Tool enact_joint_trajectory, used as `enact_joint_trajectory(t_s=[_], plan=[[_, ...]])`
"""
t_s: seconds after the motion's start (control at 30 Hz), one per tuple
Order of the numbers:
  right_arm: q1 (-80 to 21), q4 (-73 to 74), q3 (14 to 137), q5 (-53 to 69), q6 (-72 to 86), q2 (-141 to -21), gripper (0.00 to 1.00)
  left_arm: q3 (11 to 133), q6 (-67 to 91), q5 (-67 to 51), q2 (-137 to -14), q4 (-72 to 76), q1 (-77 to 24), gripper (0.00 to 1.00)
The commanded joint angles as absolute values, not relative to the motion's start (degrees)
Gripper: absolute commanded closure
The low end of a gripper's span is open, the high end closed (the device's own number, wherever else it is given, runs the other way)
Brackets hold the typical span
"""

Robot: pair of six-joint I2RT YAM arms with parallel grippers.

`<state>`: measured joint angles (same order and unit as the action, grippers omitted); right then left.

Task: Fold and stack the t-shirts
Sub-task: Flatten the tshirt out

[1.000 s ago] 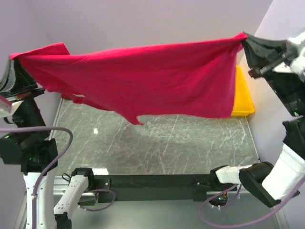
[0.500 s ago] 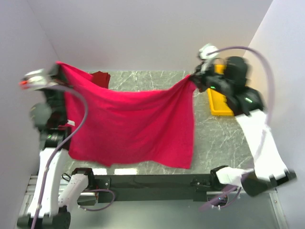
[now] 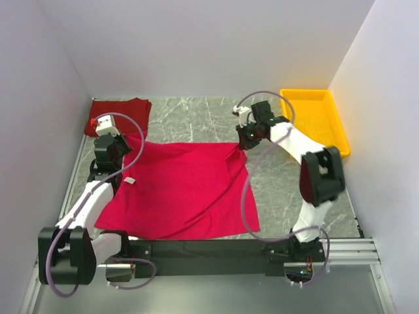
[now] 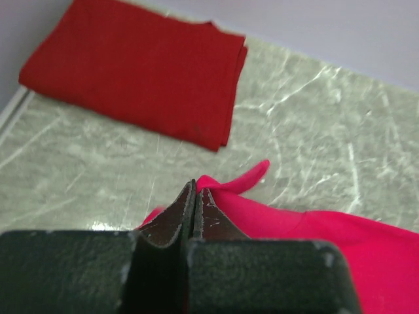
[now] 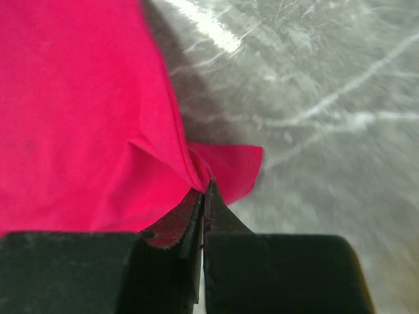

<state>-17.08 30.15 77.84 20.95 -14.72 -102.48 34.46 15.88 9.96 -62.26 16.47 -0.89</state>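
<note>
The bright crimson t-shirt (image 3: 183,190) lies spread flat on the marble table, its white neck label (image 3: 130,180) near the left edge. My left gripper (image 3: 121,142) is shut on the shirt's far left corner (image 4: 229,190), low over the table; its tips (image 4: 196,188) pinch the cloth. My right gripper (image 3: 245,141) is shut on the far right corner (image 5: 222,167), with the tips (image 5: 206,188) closed on a bunched fold. A darker red t-shirt (image 3: 119,114) lies folded at the far left corner of the table, also seen in the left wrist view (image 4: 137,72).
A yellow tray (image 3: 315,121) stands at the far right against the wall. Pale walls close in the table on the left, back and right. Bare marble (image 3: 196,114) shows between the folded shirt and the tray, and to the right of the spread shirt (image 3: 294,196).
Both arms came down and forward from high up, where they held the crimson shirt stretched in the air. The shirt now lies spread on the table, corners still gripped.
</note>
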Motion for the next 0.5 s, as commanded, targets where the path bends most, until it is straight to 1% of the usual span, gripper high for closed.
enact_joint_trajectory(t_s=[0.0,0.07,0.17,0.2,0.23,0.27,0.33,0.37,0.4,0.47], plan=[[-16.96,28.56,85.4,21.97,-13.01,-109.57,1.0,34.1,18.46,11.5,-63.63,22.32,-0.79,0.99],[-16.96,29.87,88.84,21.36,-12.66,-113.18,1.0,34.19,18.2,11.6,-65.03,22.41,-0.79,0.99],[-17.14,31.29,95.52,19.34,-12.13,-118.73,0.92,35.07,17.58,11.34,-66.71,22.24,-0.79,0.99],[-17.05,31.38,98.23,18.29,-11.78,-120.57,0.83,35.5,17.4,11.42,-67.06,22.15,-0.79,0.99],[-16.96,31.12,99.22,16.45,-11.6,-121.28,0.78,35.68,17.32,11.51,-67.5,22.06,-0.79,0.99],[-17.05,31.29,100.53,15.22,-11.34,-121.9,0.68,35.86,17.31,11.6,-67.76,22.15,-0.79,0.99],[-16.79,30.94,103.18,13.19,-10.9,-122.43,0.57,36.47,17.23,11.6,-68.46,22.06,-0.79,0.99],[-16.7,30.76,103.53,11.97,-10.9,-122.26,0.5,36.74,17.23,11.69,-68.64,21.89,-0.79,0.99],[-16.61,30.59,103.88,11.69,-11.33,-121.39,0.46,36.91,17.31,11.6,-68.82,21.97,-0.79,0.99],[-16.44,30.76,103.89,11.69,-12.21,-120.5,0.43,37.0,17.31,11.69,-68.99,22.23,-0.79,0.99]])
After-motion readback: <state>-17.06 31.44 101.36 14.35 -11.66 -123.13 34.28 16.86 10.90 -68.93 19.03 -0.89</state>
